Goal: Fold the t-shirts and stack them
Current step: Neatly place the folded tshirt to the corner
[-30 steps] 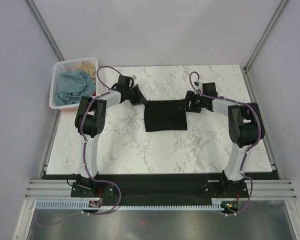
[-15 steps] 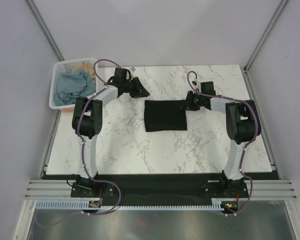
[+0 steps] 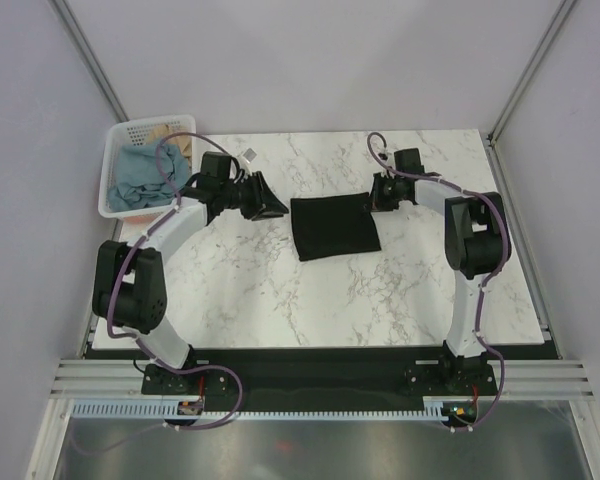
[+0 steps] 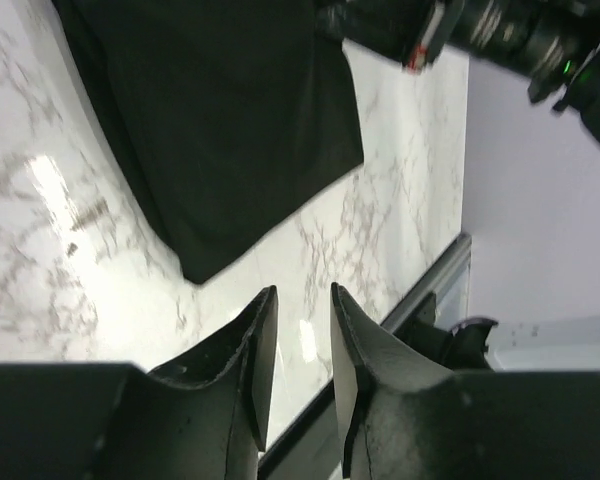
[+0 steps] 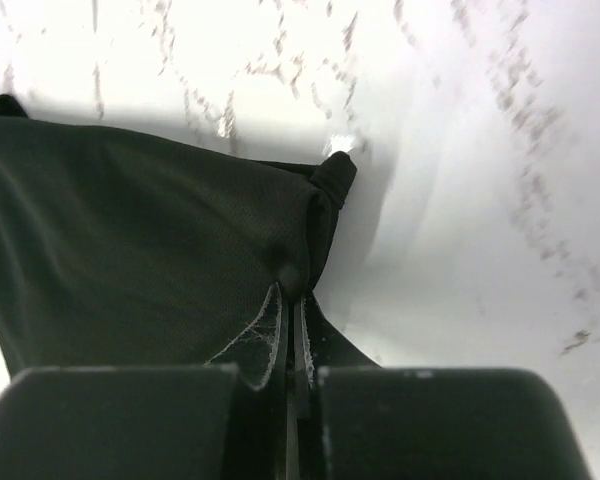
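Observation:
A plain black t-shirt (image 3: 335,228) lies folded into a rectangle in the middle of the marble table (image 3: 280,290). My right gripper (image 3: 378,198) is at its right edge, near the far corner. In the right wrist view the right gripper (image 5: 290,290) is shut on a pinch of the black t-shirt (image 5: 130,230). My left gripper (image 3: 265,200) hovers just left of the shirt, apart from it. In the left wrist view the left gripper (image 4: 302,292) is open with nothing between its fingers, and the black t-shirt (image 4: 220,130) lies beyond them.
A white slotted basket (image 3: 107,190) stands at the table's far left corner, holding a dusty blue shirt (image 3: 140,172) and a tan one (image 3: 172,132). Grey walls close in the back and sides. The right arm (image 4: 500,30) shows at the top of the left wrist view.
My left gripper let go of the shirt's left edge, opened and drew back to the left. My right gripper closed on the shirt's right edge.

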`<state>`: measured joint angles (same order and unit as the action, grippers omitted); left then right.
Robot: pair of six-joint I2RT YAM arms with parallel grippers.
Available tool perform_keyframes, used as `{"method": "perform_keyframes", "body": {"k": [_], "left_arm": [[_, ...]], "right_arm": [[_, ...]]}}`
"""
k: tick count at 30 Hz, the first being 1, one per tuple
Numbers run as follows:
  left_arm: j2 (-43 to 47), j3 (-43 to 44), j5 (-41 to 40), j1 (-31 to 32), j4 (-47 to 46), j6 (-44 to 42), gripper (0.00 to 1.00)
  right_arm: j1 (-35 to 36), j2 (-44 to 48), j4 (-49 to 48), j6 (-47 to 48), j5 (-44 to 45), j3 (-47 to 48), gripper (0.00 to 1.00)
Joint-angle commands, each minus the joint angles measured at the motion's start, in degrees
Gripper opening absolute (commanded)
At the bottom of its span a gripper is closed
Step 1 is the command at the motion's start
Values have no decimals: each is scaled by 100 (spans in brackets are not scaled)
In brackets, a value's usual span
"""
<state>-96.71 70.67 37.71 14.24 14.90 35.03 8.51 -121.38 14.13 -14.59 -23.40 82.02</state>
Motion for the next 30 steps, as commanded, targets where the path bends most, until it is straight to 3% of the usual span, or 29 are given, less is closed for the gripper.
{"method": "perform_keyframes", "body": {"k": [1, 6, 13, 18, 23, 26, 30], "left_arm": [[467, -535, 491, 140, 119, -294, 36], [1249, -862, 702, 228, 198, -479, 41], [1689, -1336, 940, 272, 216, -734, 42], [1743, -1258, 1430, 281, 216, -787, 43], [1813, -1302, 1643, 299, 224, -813, 43], [1936, -1346, 1581, 299, 216, -848, 45], [1945, -1328, 1669, 351, 216, -857, 45]], "right_arm": [[-69, -333, 765, 457, 880, 516, 0], [-297, -631, 1214, 755, 1696, 1157, 0], [-763, -1054, 2145, 1238, 2697, 2396, 0], [-1272, -1632, 2322, 1310, 2797, 3495, 0], [-1466, -2599, 2726, 1765, 3332, 5348, 0], [-1519, -2970, 2569, 2047, 3877, 5895, 0], [-1589, -2997, 1770, 2618, 4299, 5712, 0]]}}
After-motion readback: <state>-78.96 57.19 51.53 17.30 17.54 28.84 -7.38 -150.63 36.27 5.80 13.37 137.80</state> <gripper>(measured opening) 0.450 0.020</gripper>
